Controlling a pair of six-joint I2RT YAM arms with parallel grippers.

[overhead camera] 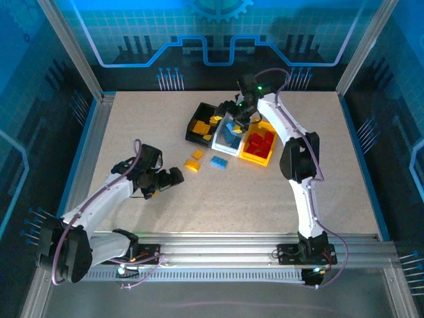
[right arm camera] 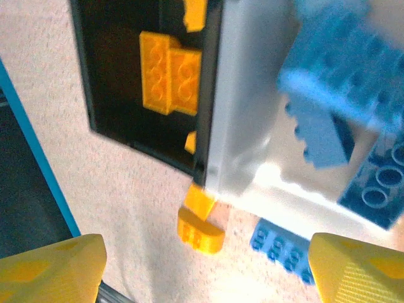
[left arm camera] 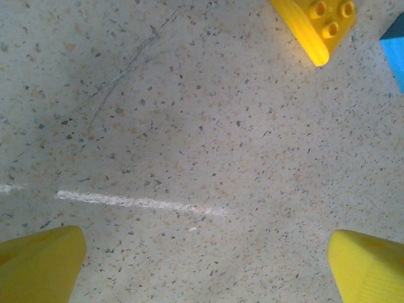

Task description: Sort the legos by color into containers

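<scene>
Between the left gripper's (left arm camera: 203,268) wide-spread yellow fingers (left arm camera: 39,265) lies only bare table (left arm camera: 189,126); nothing is held. Ahead of them sit a loose yellow brick (left arm camera: 319,25) and the edge of a loose blue brick (left arm camera: 394,53). Over the bins, the right gripper (right arm camera: 205,271) also stands open and empty, its fingers (right arm camera: 363,268) spread above the corner where the black bin (right arm camera: 110,82) touches the white bin (right arm camera: 243,95). Yellow bricks (right arm camera: 169,72) lie in the black bin, blue bricks (right arm camera: 379,189) in the white bin, red bricks (overhead camera: 260,141) in the yellow bin (overhead camera: 254,159).
</scene>
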